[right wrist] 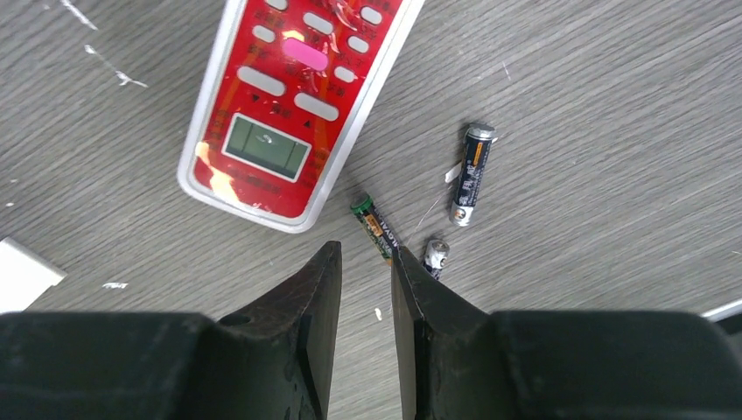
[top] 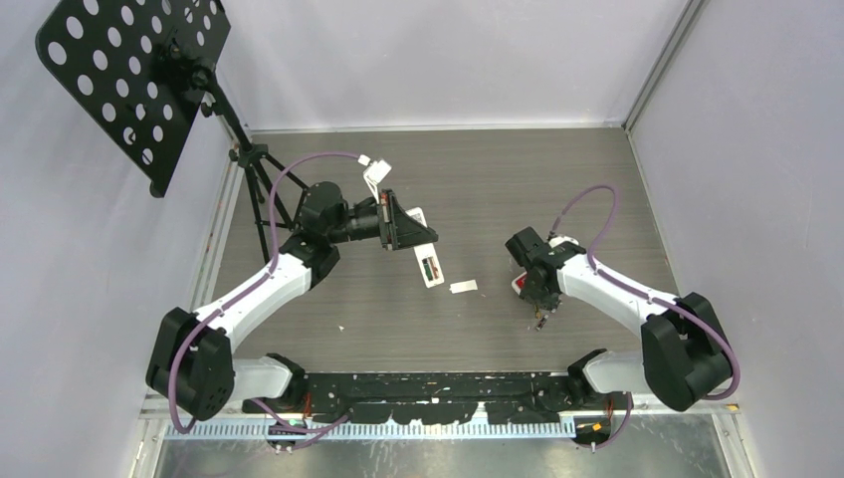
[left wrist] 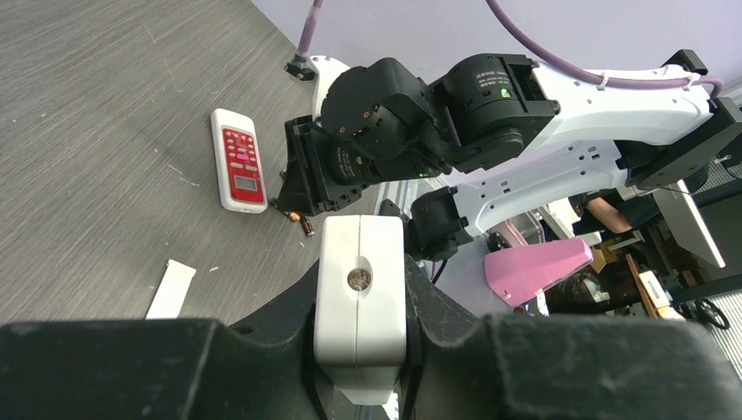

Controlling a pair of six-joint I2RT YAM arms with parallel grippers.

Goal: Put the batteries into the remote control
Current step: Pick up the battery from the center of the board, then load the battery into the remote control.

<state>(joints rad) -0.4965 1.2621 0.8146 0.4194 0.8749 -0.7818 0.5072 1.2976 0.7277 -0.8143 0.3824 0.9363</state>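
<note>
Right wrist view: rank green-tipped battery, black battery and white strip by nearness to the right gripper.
1. green-tipped battery, just ahead of the right gripper.
2. black battery, farther ahead, to the right.
3. white strip, far left edge.

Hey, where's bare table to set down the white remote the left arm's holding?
Bare table lies between the white strip and the arm bases, and along the back wall. Crowded: around the red remote and batteries under the right gripper.
</note>
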